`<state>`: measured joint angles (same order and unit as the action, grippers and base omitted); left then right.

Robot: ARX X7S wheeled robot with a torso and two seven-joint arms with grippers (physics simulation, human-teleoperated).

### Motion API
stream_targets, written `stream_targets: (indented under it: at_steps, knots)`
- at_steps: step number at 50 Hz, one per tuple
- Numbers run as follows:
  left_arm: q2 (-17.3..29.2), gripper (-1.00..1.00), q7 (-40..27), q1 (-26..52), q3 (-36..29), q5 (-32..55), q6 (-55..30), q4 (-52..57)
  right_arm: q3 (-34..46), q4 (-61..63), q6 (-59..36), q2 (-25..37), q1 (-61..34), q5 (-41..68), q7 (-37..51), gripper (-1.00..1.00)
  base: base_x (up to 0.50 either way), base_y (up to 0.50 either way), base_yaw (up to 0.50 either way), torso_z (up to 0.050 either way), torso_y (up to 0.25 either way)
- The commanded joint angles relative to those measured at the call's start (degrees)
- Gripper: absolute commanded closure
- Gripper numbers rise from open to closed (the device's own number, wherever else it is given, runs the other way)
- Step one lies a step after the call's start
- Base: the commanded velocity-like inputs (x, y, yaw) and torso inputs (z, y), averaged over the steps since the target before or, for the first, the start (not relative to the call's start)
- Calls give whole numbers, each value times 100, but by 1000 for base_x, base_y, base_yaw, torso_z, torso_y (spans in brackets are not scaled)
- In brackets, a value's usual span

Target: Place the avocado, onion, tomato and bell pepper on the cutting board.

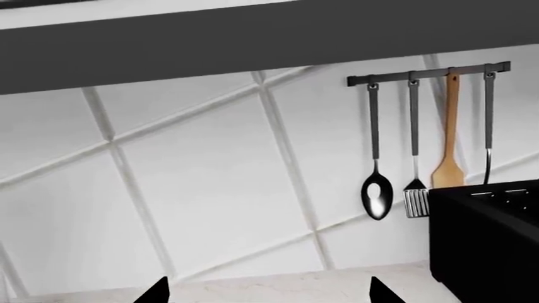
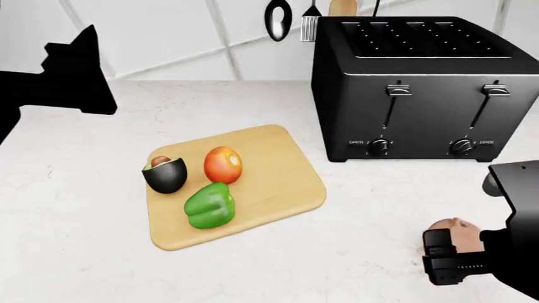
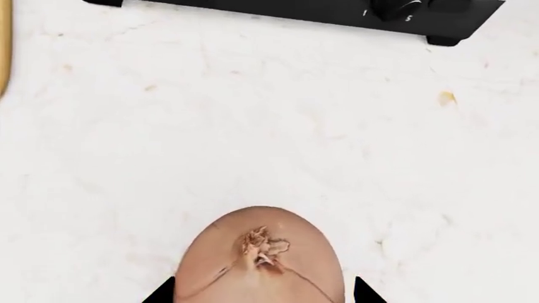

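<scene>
Right fingers (image 3: 264,291): closed around the onion (image 3: 262,255), just above the tabletop (image 3: 252,126).
Left fingers (image 1: 267,291): spread apart, holding nothing, raised.
Cutting board (image 2: 278,183): carries avocado (image 2: 165,174), tomato (image 2: 223,164), bell pepper (image 2: 209,206); well apart from both fingers.

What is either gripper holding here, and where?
The right gripper brackets the onion at its sides; contact cannot be told. The left gripper holds nothing.

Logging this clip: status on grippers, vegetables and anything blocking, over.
Left gripper open, empty. Right gripper astride onion, grip unclear. Avocado, tomato, bell pepper on cutting board. Path clear.
</scene>
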<state>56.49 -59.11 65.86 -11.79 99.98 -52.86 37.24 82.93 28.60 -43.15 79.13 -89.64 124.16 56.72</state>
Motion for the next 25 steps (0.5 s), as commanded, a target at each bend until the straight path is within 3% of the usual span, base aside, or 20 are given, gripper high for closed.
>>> stream_targets:
  at_steps: [1, 4, 5, 18, 25]
  knots:
    - [33, -100, 10, -42, 34, -23, 40, 15, 146, -227, 64, -317, 270, -210, -104, -100, 0, 0, 0, 0, 0]
    - [34, -100, -9, -18, 27, -9, 38, 13, 190, -326, -4, -405, 306, -271, -132, -100, 0, 0, 0, 0, 0]
    - [26, -100, -44, 13, 8, 17, 29, 15, 168, -329, 54, -394, 301, -291, -127, 100, 0, 0, 0, 0, 0]
    - [14, -100, -259, 227, -65, 225, 10, 36, -135, -85, -326, -218, -186, -141, 78, 100, 0, 0, 0, 0, 0]
    - [1, -100, -328, 344, -95, 313, 5, 23, -590, 119, -608, -178, -828, 488, 118, 100, 0, 0, 0, 0, 0]
